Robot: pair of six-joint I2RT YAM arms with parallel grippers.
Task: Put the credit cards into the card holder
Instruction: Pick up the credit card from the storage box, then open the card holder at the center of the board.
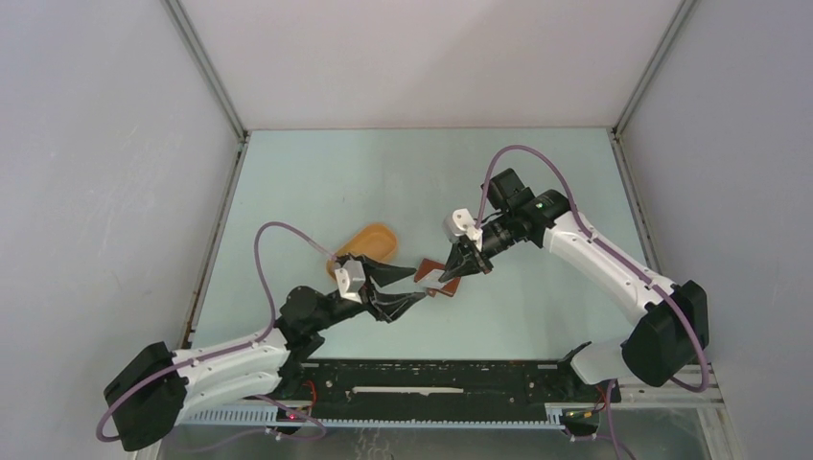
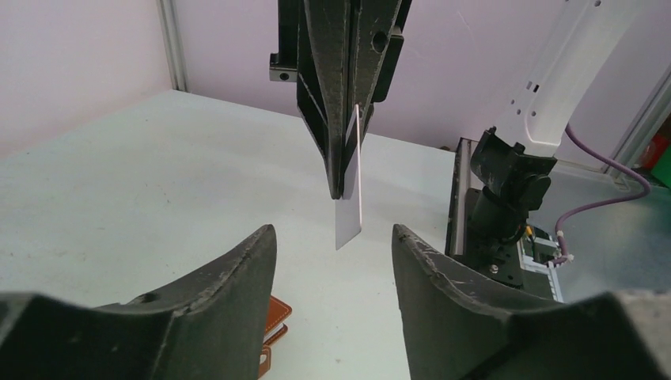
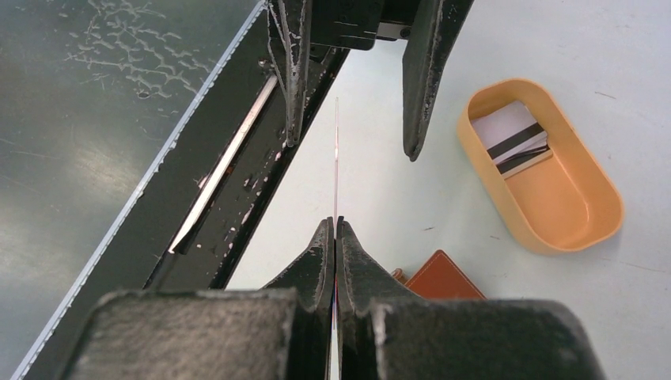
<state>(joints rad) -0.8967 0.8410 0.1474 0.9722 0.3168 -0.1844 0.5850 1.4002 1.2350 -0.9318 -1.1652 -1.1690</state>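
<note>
My right gripper [image 3: 334, 222] is shut on a credit card [image 3: 335, 158], which I see edge-on in its own view. From the left wrist, that grey-white card [image 2: 349, 202] hangs down from the right gripper's fingers [image 2: 336, 95]. My left gripper [image 2: 332, 234] is open, and its fingers [image 3: 419, 87] stand on either side of the card's free end without touching it. The reddish-brown card holder [image 1: 428, 271] lies on the table under both grippers [image 3: 443, 277] [image 2: 274, 321]. More credit cards [image 3: 510, 138], white with dark stripes, lie in the tray.
An orange-yellow oval tray [image 3: 581, 229] [image 1: 382, 231] stands just left of the card holder in the top view. The black base rail [image 1: 431, 379] runs along the near table edge. Grey enclosure walls stand on the left, right and back.
</note>
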